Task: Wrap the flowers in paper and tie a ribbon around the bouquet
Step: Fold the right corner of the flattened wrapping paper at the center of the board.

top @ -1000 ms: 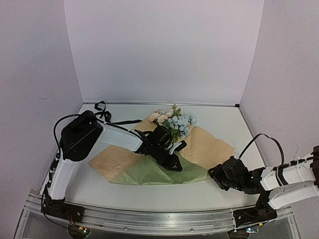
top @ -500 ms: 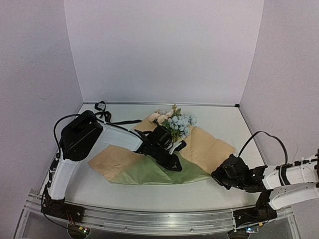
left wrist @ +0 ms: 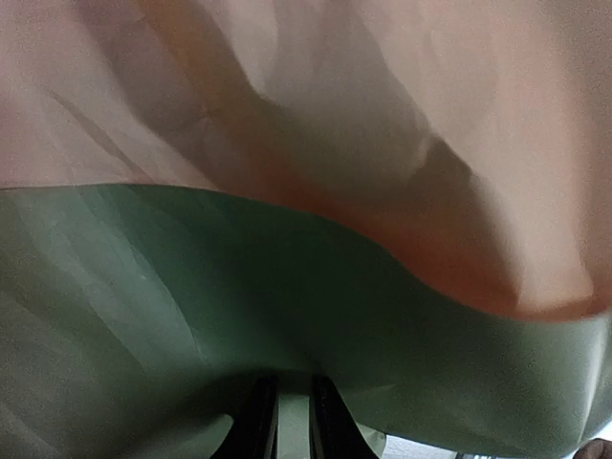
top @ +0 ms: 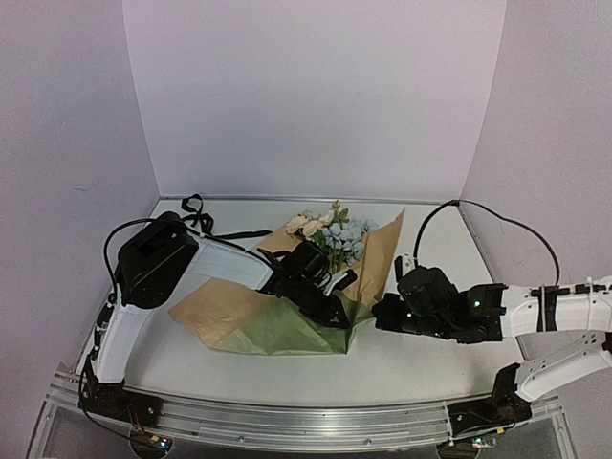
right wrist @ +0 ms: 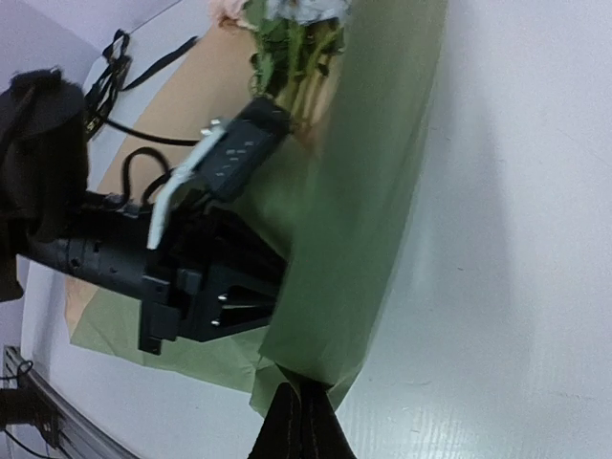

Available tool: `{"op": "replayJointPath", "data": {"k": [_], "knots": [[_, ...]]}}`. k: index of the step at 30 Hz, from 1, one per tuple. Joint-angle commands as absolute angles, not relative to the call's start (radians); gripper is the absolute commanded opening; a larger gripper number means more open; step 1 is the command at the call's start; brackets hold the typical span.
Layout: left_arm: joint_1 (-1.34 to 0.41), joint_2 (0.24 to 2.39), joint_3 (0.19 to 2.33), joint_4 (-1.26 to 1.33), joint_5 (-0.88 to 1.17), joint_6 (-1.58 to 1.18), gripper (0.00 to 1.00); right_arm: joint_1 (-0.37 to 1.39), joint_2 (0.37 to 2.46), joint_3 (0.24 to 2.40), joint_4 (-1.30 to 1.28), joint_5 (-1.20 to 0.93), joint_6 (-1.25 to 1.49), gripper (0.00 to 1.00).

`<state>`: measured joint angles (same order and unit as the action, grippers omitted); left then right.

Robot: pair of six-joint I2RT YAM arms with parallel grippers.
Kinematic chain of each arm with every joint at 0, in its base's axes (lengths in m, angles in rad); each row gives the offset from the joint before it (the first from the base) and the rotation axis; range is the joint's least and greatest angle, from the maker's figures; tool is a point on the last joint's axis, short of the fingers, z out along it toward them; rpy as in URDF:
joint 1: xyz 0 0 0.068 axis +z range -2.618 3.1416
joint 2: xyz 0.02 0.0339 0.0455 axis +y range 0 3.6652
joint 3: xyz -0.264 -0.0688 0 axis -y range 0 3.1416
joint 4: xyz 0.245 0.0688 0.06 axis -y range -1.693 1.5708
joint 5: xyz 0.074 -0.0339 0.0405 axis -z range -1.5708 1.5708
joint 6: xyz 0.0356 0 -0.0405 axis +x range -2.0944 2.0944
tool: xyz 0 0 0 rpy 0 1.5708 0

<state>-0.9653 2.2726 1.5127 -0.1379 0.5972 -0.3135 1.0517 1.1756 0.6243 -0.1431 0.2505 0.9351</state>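
**A:** From above, what is the right gripper (top: 381, 316) doing?

**B:** It is fully closed on the edge of the paper (top: 277, 330). The flap rises from it, green side out, and stands between it and the flowers (top: 339, 232).

**A:** And the left gripper (top: 335, 308)?

**B:** It is low on the green side of the sheet, at the stem end of the flowers. The blooms lie on its far side. The right gripper is near, on the other side of the flap. The ribbon (top: 198, 212) lies well behind it, by the far left corner of the table (top: 287, 378).

**A:** What does the left wrist view show?

**B:** Mostly paper (left wrist: 287, 287), green close to the gripper (left wrist: 294, 421) and tan further out. The two fingers (left wrist: 256, 426) stand close, with a pale green strip in the narrow gap. I cannot tell if they grip it.

**A:** And the right wrist view?

**B:** The right gripper (right wrist: 297, 411) has its fingers pressed together on a corner of the paper (right wrist: 373, 191). The green fold runs up and away from it. The stems of the flowers (right wrist: 296, 57) are far ahead, to the left of the fold, and the left arm's black end lies on the sheet beside them.
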Motion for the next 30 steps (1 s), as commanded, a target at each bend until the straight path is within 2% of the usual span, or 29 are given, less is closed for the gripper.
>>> {"op": "replayJointPath", "data": {"k": [1,15,30], "knots": [[-0.96,2.339,1.503,-0.23,0.527,-0.315,0.15,1.103,1.242,0.752,-0.183,0.227,0.788,0.0],[-0.96,2.295,1.479,-0.206,0.523,-0.336,0.16,1.111,1.305,0.844,-0.232,0.191,0.737,0.0],[-0.923,2.09,1.385,-0.058,0.644,-0.424,0.3,1.111,1.279,0.839,-0.319,0.264,0.744,0.0]]}}
